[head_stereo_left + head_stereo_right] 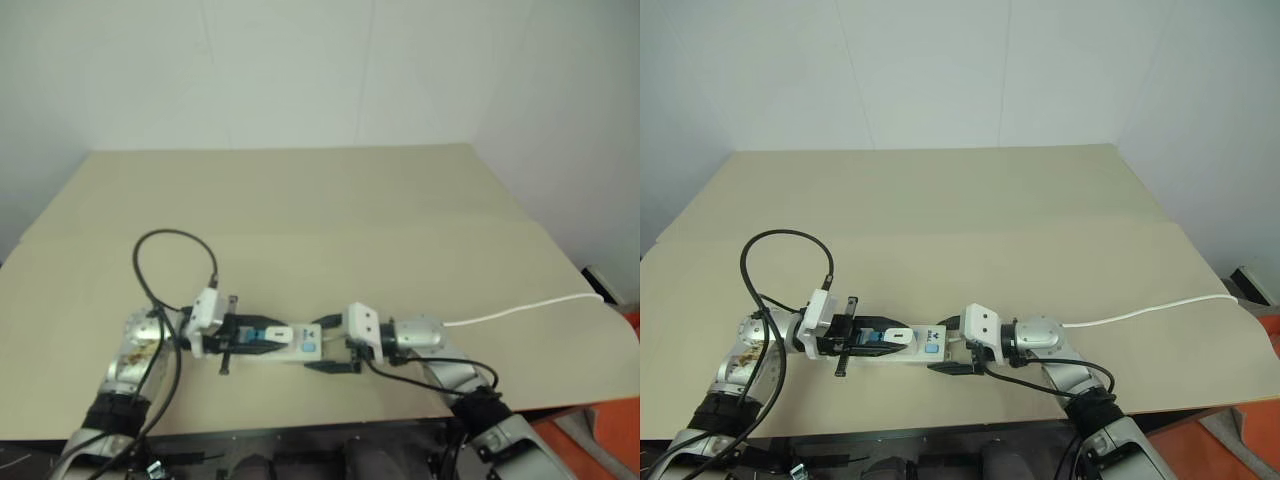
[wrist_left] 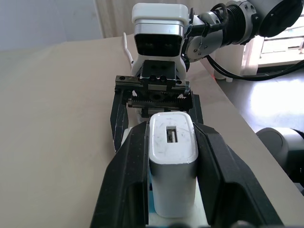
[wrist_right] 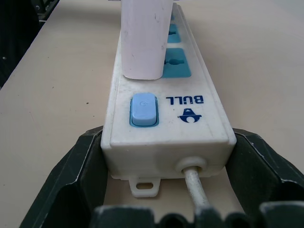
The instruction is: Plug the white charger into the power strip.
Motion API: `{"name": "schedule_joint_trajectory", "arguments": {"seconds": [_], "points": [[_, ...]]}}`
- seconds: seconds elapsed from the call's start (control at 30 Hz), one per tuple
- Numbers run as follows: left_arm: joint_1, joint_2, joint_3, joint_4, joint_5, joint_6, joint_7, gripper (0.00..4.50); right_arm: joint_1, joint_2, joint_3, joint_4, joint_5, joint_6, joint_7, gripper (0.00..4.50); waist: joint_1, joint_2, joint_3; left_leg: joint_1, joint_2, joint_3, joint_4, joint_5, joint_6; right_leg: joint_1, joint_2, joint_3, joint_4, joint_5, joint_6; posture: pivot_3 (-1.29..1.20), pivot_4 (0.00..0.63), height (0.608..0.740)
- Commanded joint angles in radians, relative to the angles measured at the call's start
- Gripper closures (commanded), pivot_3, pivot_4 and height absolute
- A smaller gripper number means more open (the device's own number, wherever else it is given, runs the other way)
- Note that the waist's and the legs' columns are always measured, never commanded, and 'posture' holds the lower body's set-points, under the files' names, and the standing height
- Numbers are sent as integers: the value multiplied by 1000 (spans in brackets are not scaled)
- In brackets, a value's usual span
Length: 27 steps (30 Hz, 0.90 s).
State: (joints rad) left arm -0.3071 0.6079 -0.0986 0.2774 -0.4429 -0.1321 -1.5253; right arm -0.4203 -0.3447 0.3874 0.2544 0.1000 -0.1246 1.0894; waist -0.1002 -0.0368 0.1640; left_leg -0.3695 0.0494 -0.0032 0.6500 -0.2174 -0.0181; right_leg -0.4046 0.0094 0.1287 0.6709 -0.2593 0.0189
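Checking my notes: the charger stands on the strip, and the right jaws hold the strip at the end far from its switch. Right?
Not quite. The right gripper holds the strip at the switch end, where the cable leaves, as the right wrist view shows. The charger does stand on it.

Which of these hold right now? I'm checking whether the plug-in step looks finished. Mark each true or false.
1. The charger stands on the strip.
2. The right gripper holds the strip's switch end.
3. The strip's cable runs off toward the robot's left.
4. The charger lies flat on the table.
1. True: the white charger stands on the power strip.
2. True: the right gripper brackets that end.
3. False: the cable runs toward the right.
4. False: it stands upright on the strip, between the left gripper's fingers.
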Motion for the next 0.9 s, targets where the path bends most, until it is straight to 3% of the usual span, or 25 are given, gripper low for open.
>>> {"name": "schedule_joint_trajectory", "arguments": {"seconds": [0.03,0.2,0.23,0.43,0.5,0.57,0.73,0.9], "points": [[12,1,-2,32,32,-6,0,1888,22,-17,21,33,-36,20,10,1097,2,0,0,-1,0,-1,-1,0,0,0,0,-1,-1,0,0,0,150,740],[0,27,33,19,-6,32,-36,211,18,-8,21,41,-48,12,-4,1097,1,1,-1,0,0,0,-4,0,0,1,0,0,-6,0,1,0,150,740],[-2,39,48,8,-25,52,-47,43,17,-7,21,42,-49,12,-6,1097,0,1,-1,0,0,0,-4,0,0,1,0,0,-6,0,1,0,150,740],[1,152,179,-49,-108,133,-58,43,8,-1,5,44,-18,61,5,1097,-2,0,0,-3,2,-1,-6,0,0,-3,1,-2,-6,0,0,0,150,740],[9,175,227,-66,-135,156,-46,0,3,1,-1,40,-3,73,18,367,-1,0,1,-3,2,0,-7,0,0,-3,0,-1,-7,0,0,0,150,740],[13,187,279,-78,-155,169,-21,0,-3,5,-11,42,-17,51,-7,28,0,-1,1,-4,1,0,-6,0,0,-3,-1,-1,-8,0,0,0,150,740],[15,193,351,-77,-155,188,46,0,-17,-10,-40,54,-26,8,-24,28,2,-4,2,-6,1,0,-6,0,0,-5,-1,-2,-8,0,1,0,150,740],[61,234,369,-83,-122,169,45,0,32,-130,-146,-87,53,19,5,28,12,-3,3,-19,0,1,-6,0,0,-17,-2,-2,-7,1,1,0,150,740]]}}
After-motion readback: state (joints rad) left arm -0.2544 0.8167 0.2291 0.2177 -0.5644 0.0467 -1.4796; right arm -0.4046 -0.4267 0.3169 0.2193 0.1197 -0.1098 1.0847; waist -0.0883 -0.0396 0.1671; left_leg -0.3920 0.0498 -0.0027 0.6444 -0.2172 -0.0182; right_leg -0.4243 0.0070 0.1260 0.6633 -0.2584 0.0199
